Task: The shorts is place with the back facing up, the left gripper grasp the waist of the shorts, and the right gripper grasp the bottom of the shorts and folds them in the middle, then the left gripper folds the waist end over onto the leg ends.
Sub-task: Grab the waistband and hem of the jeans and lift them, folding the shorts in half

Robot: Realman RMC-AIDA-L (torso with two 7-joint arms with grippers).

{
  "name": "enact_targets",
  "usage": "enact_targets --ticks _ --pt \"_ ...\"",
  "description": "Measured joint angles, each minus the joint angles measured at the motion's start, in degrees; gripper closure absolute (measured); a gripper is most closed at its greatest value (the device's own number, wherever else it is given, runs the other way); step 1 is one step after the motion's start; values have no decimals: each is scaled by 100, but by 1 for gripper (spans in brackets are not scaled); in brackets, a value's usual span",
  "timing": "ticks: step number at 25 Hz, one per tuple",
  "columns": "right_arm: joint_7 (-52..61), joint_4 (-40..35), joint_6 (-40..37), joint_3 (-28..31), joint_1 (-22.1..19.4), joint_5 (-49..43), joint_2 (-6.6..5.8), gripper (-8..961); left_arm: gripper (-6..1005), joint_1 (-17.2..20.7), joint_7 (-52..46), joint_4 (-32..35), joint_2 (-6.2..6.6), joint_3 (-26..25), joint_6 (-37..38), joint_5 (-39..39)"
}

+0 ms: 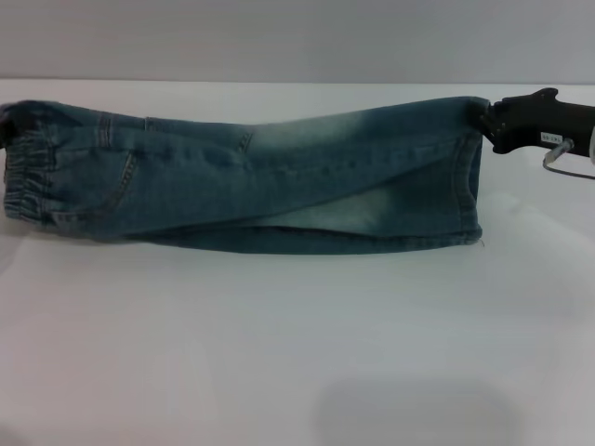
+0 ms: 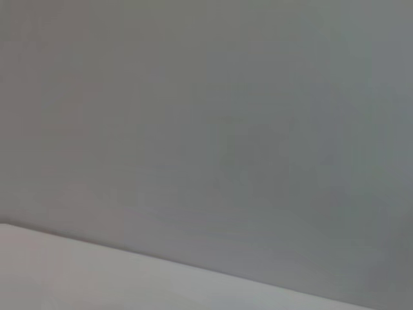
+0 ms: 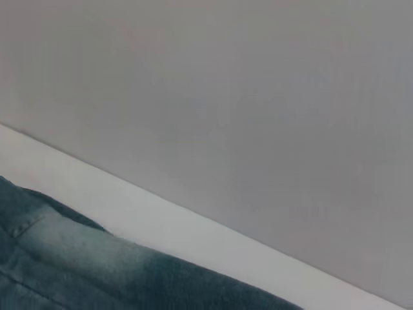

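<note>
The blue-green denim shorts lie folded lengthwise into a long band across the white table. The puckered elastic waist is at the left end. The bottom, with its stitched leg ends, is at the right end. My right gripper, black with a small white label, sits at the far right corner of the leg ends and touches the hem there. The right wrist view shows a strip of the shorts against the table. My left gripper just shows at the left edge, at the waist, and its wrist view shows only wall and table.
A grey wall rises behind the table's far edge. A thin cable loop hangs under the right arm. Bare white table stretches in front of the shorts.
</note>
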Motion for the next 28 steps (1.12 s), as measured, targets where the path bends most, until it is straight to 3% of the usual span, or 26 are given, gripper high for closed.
enact_targets --ticks 17,28 --pt "-6 355 820 -323 213 103 1 954 786 -82 60 2 -90 78 -551 -5" --pt "-6 450 903 -390 291 105 8 951 779 -98 140 13 -144 139 -713 -1"
